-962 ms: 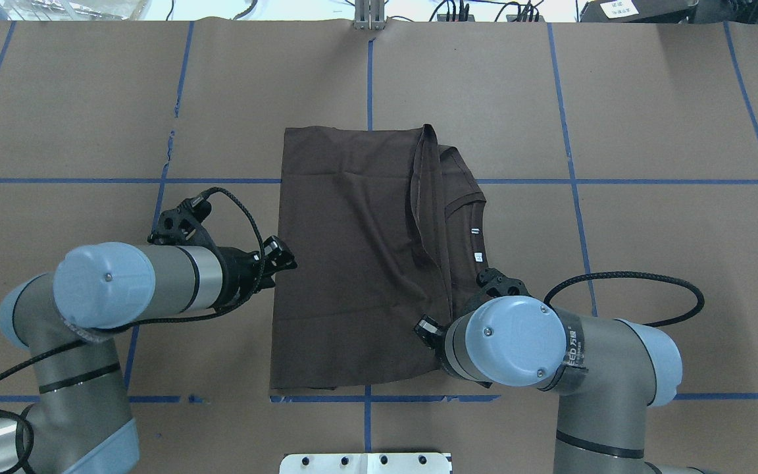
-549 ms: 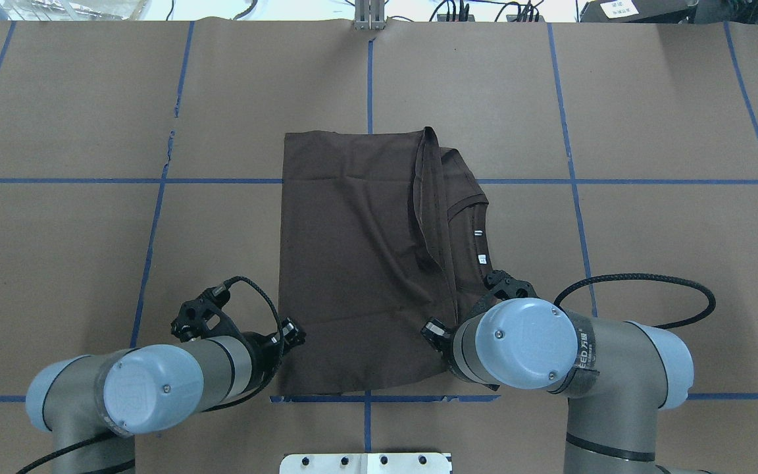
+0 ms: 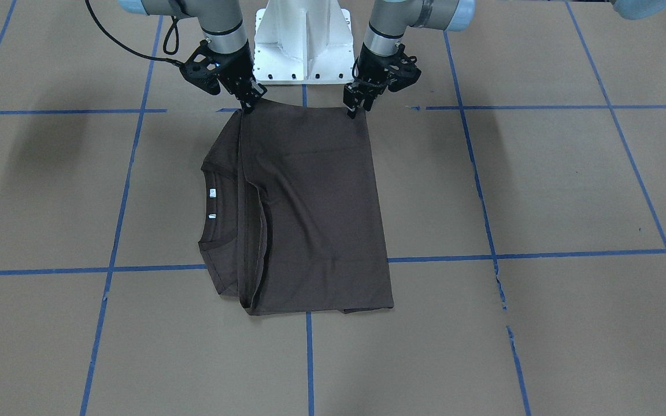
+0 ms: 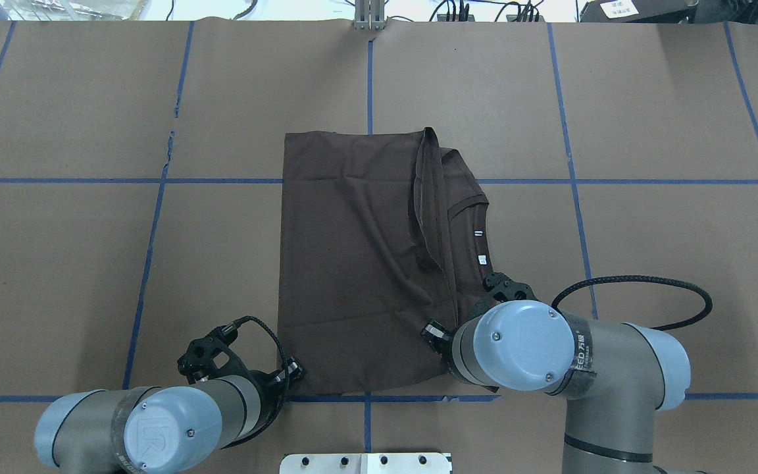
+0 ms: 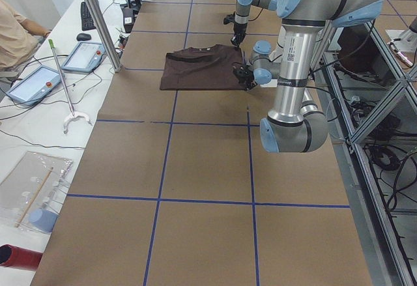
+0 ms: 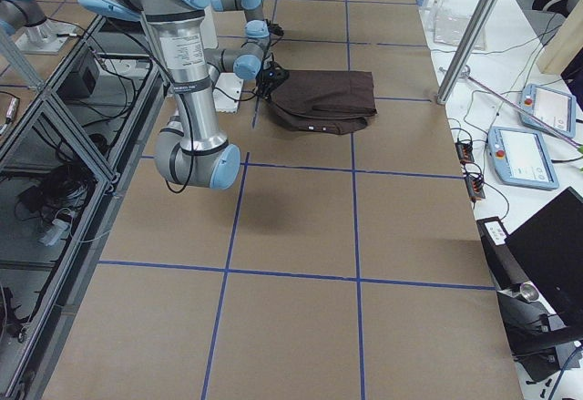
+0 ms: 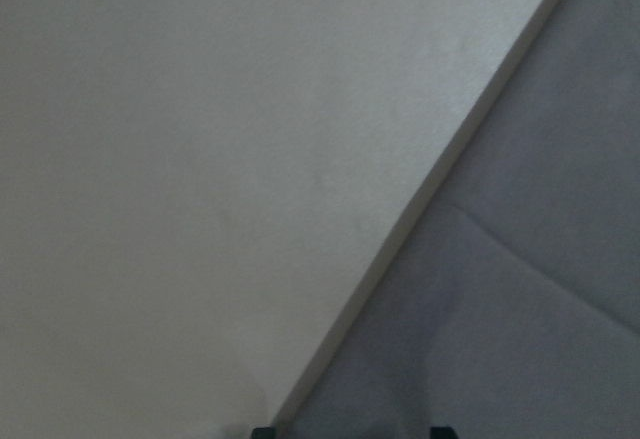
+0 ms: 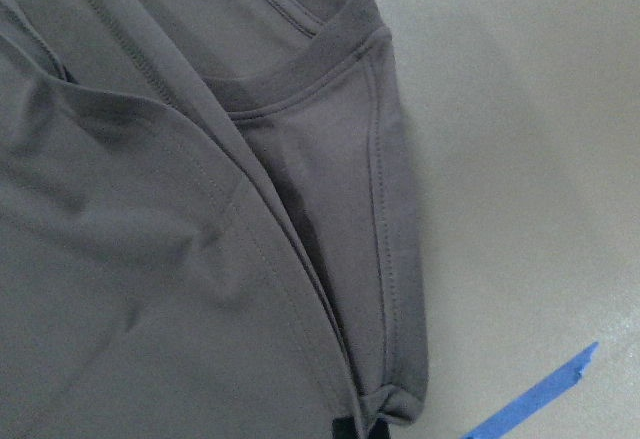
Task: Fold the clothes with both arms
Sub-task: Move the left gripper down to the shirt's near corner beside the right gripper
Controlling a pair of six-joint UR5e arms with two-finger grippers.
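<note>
The dark brown T-shirt (image 3: pixel 315 202) (image 4: pixel 353 263) lies folded lengthwise on the brown table, its collar and white neck tags (image 4: pixel 482 258) toward my right side. My left gripper (image 3: pixel 352 111) (image 4: pixel 295 372) is at the shirt's near-left corner. In the left wrist view it (image 7: pixel 345 431) is open, with the cloth edge (image 7: pixel 520 339) between its tips. My right gripper (image 3: pixel 250 106) sits at the near-right corner, mostly hidden under its wrist (image 4: pixel 517 342) in the overhead view. In the right wrist view it (image 8: pixel 358 429) is shut on the folded shoulder corner (image 8: pixel 400 399).
The white pedestal base (image 3: pixel 304 52) (image 4: pixel 366 463) stands just behind both grippers. Blue tape lines (image 4: pixel 570 181) cross the brown paper. A person (image 5: pixel 13 35), two tablets (image 5: pixel 85 55) and a metal post (image 5: pixel 98 19) are along the table's far side.
My left arm swung back along the shirt's left edge, from mid-edge to the near-left corner. The right arm barely moved. The shirt lies as before.
</note>
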